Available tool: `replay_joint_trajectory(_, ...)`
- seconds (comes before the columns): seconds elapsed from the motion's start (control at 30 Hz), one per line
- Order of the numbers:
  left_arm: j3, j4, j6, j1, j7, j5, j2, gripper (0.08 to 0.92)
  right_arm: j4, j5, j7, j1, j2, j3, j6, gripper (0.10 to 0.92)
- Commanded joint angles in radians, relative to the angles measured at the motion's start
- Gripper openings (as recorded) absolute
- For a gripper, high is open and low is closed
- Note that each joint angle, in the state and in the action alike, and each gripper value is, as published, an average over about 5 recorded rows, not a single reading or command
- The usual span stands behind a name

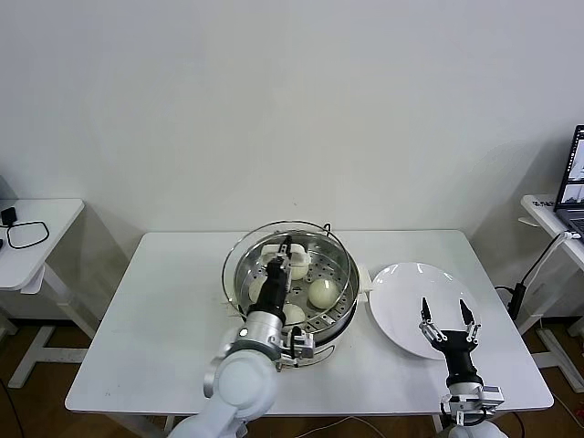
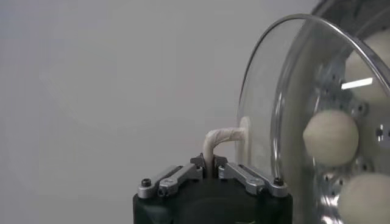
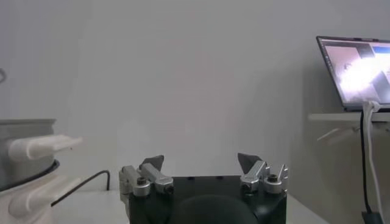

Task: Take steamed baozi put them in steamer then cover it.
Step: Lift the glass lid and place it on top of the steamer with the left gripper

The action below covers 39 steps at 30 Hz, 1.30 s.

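Black left gripper (image 1: 286, 245), at six o'clock of the steamer (image 1: 339, 312), is clamped on the white handle of the cover (image 2: 268, 103), holding the glass lid above the pot. Baozi (image 1: 322, 293) already sit inside, so covering is the step in hand; next, I judge, lowering the lid level onto the rim. Right gripper (image 1: 447, 314), fingers spread, hovers over the plate (image 1: 401, 283) at three o'clock. No writing is legible.

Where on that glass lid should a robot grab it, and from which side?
By the white handle at the middle of the cover, coming in level from the front. The glass dome is wide and smooth, while the handle arches up as a thin loop that narrow jaws can close on. The left gripper, shut on it over the steamer, shows this.
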State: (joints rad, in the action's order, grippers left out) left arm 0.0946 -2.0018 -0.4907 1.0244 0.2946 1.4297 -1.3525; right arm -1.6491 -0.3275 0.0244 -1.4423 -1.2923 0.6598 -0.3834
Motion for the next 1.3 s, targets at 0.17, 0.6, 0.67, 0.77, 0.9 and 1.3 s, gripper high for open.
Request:
replay_joint_trajectory(0.17, 0.045, 0.079, -0.022, -0.015, -0.008, 0.089, -0.067, 0.189, 0.016, 0.007, 0.002, 0.005, -0.003, -0.007, -0.002, 0.823)
replay_joint_trajectory(0.6, 0.031, 0.112, -0.013, -0.005, -0.033, 0.112, -0.1, 0.189, 0.024, 0.014, 0.002, 0.007, -0.005, -0.009, -0.004, 0.823)
replay_joint_trajectory(0.67, 0.031, 0.117, -0.011, -0.004, -0.037, 0.117, -0.103, 0.189, 0.026, 0.015, 0.002, 0.008, -0.006, -0.009, -0.005, 0.823)
replay_joint_trajectory(0.77, 0.032, 0.124, -0.008, -0.001, -0.042, 0.124, -0.107, 0.189, 0.029, 0.015, 0.002, 0.009, -0.005, -0.008, -0.005, 0.823)
replay_joint_trajectory(0.9, 0.036, 0.134, -0.005, 0.006, -0.048, 0.13, -0.115, 0.189, 0.031, 0.016, 0.002, 0.012, -0.005, -0.008, -0.005, 0.823)
replay_joint_trajectory(1.3, 0.031, 0.147, 0.004, 0.011, -0.052, 0.143, -0.115, 0.189, 0.031, 0.017, 0.004, 0.012, -0.004, -0.011, -0.005, 0.823)
